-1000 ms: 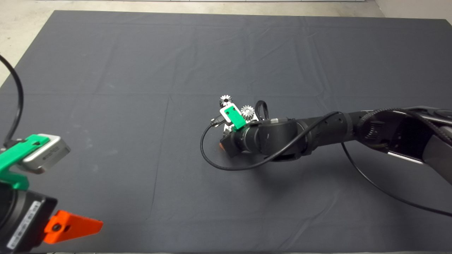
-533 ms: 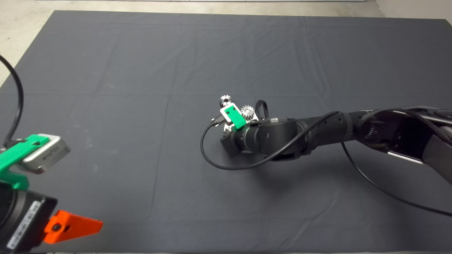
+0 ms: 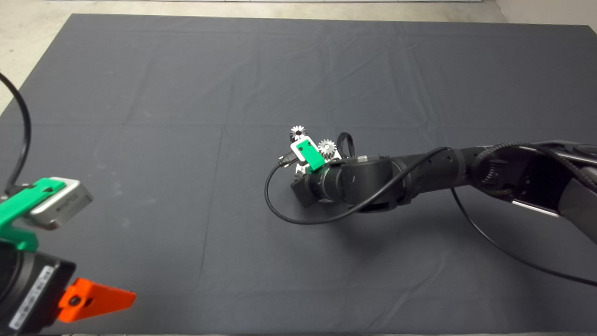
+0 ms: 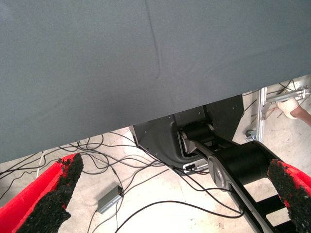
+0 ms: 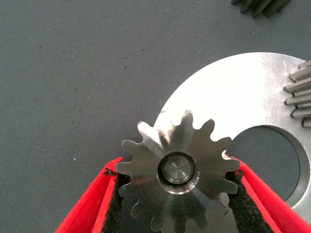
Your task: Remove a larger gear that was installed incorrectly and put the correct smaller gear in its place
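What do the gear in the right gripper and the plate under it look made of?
The larger gear, between the right gripper's pads: bright machined steel by its sheen and fine tool marks. The plate: brushed metal, perhaps steel or aluminium, faintly scratched and matte.

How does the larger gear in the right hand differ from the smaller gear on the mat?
The larger gear is bright silver with broad flared teeth; the smaller gear is darker, finer-toothed. The larger gear sits on the silver plate, a pin in its centre, clamped by the right hand; the smaller gear lies loose on the mat, hole dark. Both lie flat. The left hand waits open, lower left.
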